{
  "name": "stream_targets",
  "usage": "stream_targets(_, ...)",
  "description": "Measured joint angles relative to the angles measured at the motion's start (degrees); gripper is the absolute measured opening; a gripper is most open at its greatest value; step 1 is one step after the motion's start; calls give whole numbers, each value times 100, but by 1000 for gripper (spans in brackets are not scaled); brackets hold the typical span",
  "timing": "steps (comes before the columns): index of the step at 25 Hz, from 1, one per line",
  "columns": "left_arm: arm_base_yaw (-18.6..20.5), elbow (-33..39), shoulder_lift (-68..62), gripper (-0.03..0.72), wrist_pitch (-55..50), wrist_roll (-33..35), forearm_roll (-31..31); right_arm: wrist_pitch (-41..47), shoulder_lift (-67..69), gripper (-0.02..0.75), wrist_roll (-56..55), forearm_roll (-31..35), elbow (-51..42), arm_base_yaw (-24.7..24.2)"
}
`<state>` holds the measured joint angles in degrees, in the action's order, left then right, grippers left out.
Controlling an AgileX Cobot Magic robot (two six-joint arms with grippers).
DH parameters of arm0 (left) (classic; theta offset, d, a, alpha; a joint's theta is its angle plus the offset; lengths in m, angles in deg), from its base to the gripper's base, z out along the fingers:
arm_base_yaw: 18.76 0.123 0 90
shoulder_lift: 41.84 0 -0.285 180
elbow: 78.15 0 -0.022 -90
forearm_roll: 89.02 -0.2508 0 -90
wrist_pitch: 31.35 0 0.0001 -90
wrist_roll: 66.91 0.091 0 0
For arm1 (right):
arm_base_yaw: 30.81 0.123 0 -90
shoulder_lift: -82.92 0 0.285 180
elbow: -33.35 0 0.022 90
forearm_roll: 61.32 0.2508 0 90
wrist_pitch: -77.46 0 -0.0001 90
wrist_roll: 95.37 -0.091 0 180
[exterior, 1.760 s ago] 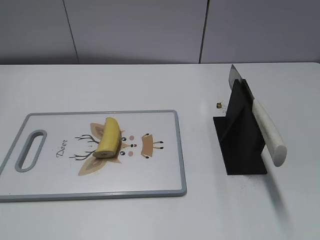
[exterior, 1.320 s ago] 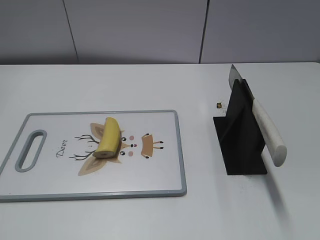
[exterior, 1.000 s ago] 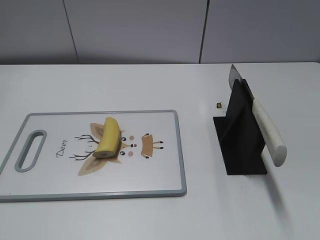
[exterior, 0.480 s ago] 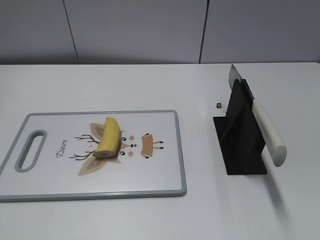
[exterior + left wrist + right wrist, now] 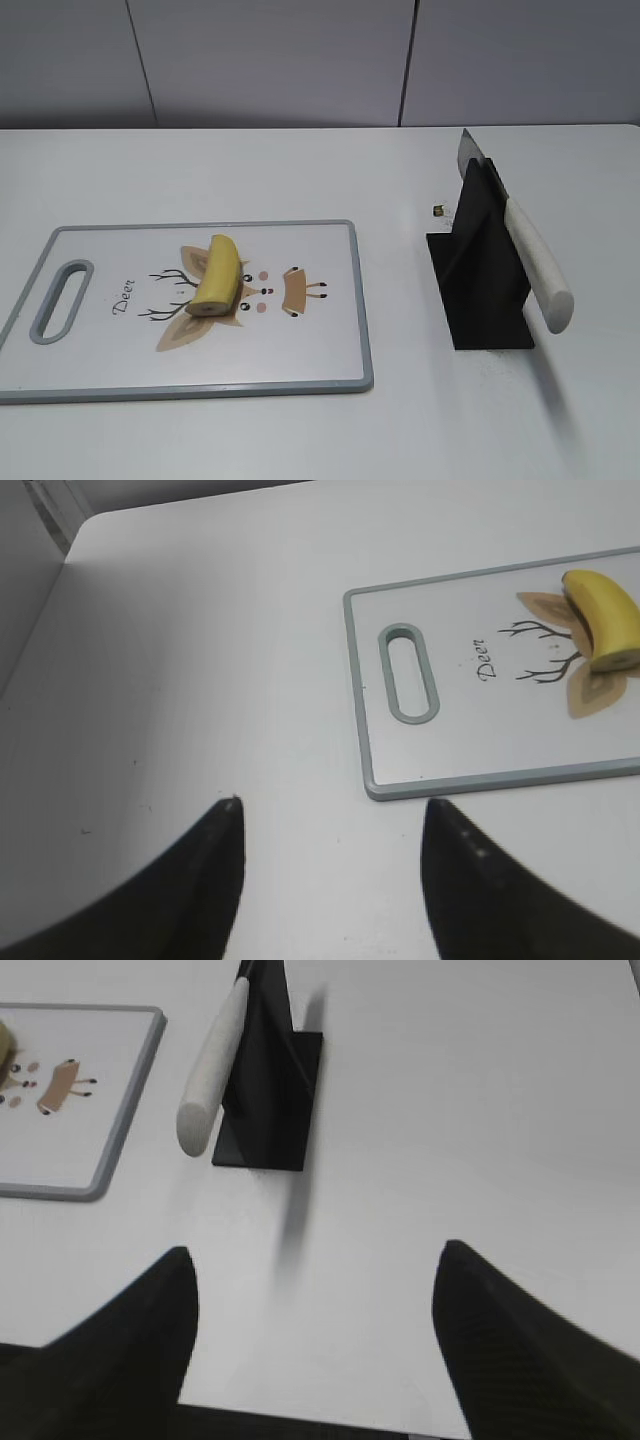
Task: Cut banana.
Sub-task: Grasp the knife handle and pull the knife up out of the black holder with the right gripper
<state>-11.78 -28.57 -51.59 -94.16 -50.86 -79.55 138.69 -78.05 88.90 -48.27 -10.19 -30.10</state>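
Waiting to start: both tools hang spread and empty, the left tool (image 5: 330, 825), the right tool (image 5: 315, 1270). Ahead-right of the left one, the banana (image 5: 605, 620) lies on the cutting board (image 5: 400, 770). Next, I judge, the right tool must grasp the knife (image 5: 212, 1060), ahead-left in its stand (image 5: 270, 1090).

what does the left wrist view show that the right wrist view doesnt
Only the left wrist view shows the banana clearly, lying on the deer print, plus the cutting board's handle slot, the word Deer, and the open left gripper over bare table.

Only the right wrist view shows the knife with its pale handle leaning in the black stand, and the open right gripper.

Both show the cutting board and the white table; the right wrist view catches only the board's right end.
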Motion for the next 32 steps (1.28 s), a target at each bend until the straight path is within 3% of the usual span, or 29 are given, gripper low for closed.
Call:
stream_targets(15,0,0,0,551,0,0,-181,362,2652,548,0,-102,1322,52)
stream_targets(18,0,0,0,551,0,0,-187,362,2906,544,0,-146,1505,365)
stream_targets(26,0,0,0,551,0,0,-193,357,3948,540,-512,-707,1932,1771)
stream_targets(32,0,0,0,551,0,0,-193,352,4946,540,-941,-764,2568,1859)
